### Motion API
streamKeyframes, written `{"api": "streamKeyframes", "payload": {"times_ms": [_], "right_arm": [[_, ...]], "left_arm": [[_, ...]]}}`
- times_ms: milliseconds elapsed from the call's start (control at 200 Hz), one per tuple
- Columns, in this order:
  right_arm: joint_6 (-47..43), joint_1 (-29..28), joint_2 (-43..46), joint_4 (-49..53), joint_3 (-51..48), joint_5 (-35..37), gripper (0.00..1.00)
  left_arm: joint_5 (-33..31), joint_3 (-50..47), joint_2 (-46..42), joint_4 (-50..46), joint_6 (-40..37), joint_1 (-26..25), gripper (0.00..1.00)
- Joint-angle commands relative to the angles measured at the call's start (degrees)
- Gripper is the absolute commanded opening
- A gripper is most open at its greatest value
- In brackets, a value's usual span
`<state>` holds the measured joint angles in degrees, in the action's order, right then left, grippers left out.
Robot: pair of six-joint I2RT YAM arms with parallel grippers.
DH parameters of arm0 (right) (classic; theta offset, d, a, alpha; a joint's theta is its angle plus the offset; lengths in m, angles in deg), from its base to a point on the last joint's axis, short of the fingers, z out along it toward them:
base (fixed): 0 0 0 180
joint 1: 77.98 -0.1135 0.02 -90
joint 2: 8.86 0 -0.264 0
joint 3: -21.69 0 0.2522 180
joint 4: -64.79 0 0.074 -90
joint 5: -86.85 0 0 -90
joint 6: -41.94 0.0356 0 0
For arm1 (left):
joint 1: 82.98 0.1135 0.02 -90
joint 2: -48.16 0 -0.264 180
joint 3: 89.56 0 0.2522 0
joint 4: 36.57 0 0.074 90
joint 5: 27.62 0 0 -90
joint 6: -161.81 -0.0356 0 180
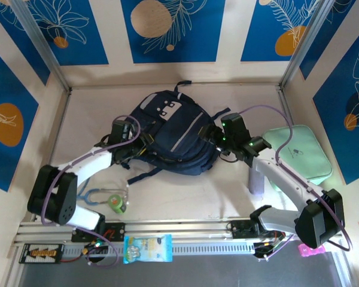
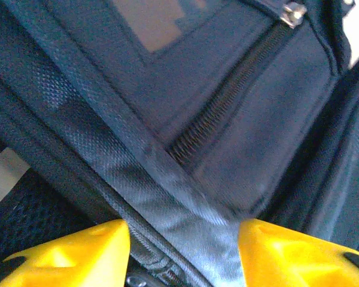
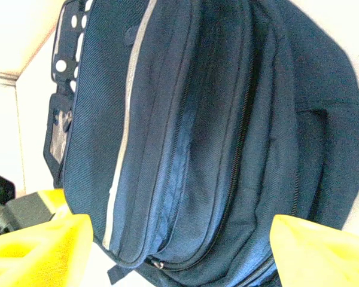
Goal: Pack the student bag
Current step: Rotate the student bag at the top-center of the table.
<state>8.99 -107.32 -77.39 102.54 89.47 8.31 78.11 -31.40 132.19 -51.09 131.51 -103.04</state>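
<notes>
The student bag (image 1: 173, 134), a navy-blue backpack with a grey-white patch, lies flat in the middle of the table. My left gripper (image 1: 137, 142) is pressed against its left side. In the left wrist view its yellow fingertips (image 2: 107, 245) stand partly apart with a fold of the student bag's (image 2: 185, 203) seam and trim just beyond them. My right gripper (image 1: 212, 140) is at the bag's right side. Its yellow fingers (image 3: 48, 251) are spread wide, and the student bag's (image 3: 191, 149) zipped pockets lie just beyond them; nothing is held.
A mint-green flat zip case (image 1: 302, 152) lies at the right, partly under the right arm. A blue-grey stethoscope (image 1: 99, 196) and a green roll (image 1: 116, 202) lie near the left arm's base. A snack packet (image 1: 147, 248) rests on the front rail.
</notes>
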Motion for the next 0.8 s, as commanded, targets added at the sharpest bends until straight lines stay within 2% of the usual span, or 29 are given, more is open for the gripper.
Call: {"api": "streamKeyframes", "payload": {"times_ms": [0, 175, 385, 450, 550, 710, 795], "right_arm": [[0.2, -2.1, -1.1, -0.1, 1.9, 1.0, 0.78], [-1.4, -6.8, -4.6, 1.6, 4.2, 2.3, 0.75], [-4.9, -9.2, -14.5, 3.3, 9.9, -0.2, 0.68], [-5.9, -8.5, -17.3, 3.6, 12.0, -0.5, 0.68], [-7.2, -6.5, -20.6, 2.5, 14.0, -1.5, 0.65], [-10.6, -1.3, -25.0, 0.5, 15.0, -2.0, 0.60], [-13.4, 1.8, -27.3, -1.7, 15.5, -3.2, 0.60]], "left_arm": [[2.9, -0.4, 2.7, 7.6, 5.1, 0.6, 0.44], [2.7, -1.2, 3.0, 9.7, 6.8, 0.6, 0.38], [10.5, 0.7, 3.4, 12.1, 3.7, 0.5, 0.38], [12.6, 2.0, 3.1, 11.2, 1.0, 0.3, 0.40], [16.2, 5.0, 3.9, 7.8, -3.1, -0.2, 0.38], [18.4, 5.6, 4.2, 7.9, -4.3, -1.4, 0.40], [17.9, 6.5, 3.3, 4.8, -6.3, -1.3, 0.42]]}}
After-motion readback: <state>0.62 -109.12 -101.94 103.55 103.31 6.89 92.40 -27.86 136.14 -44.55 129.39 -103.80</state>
